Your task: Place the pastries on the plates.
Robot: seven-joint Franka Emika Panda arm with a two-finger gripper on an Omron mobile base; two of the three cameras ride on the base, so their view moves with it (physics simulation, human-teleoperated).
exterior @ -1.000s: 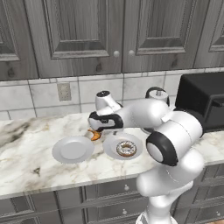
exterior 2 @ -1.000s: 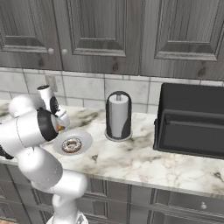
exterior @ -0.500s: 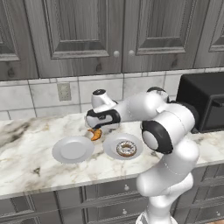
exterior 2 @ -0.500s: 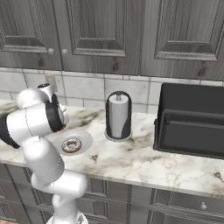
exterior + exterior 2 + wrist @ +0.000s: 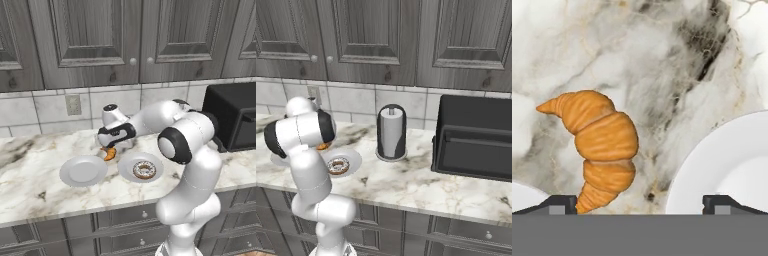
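An orange-brown croissant lies on the marble counter between the two plates, also seen as the croissant from the left. My gripper hangs open just above it, and the croissant sits close to the left fingertip. From the base, the gripper points down at the counter. The left plate is bare. The right plate carries the iced ring donut. That donut and its plate show beside my arm. A plate rim fills the hand view's right.
A paper-towel holder stands on the counter right of the plates. A black microwave sits at the far right, also seen as the microwave. Tiled wall and grey cabinets rise behind, and the counter's front edge runs close below the plates.
The arm has swung its elbow round and brought the hand lower over the croissant. The jaws stayed wide apart. Pastries and plates have not moved.
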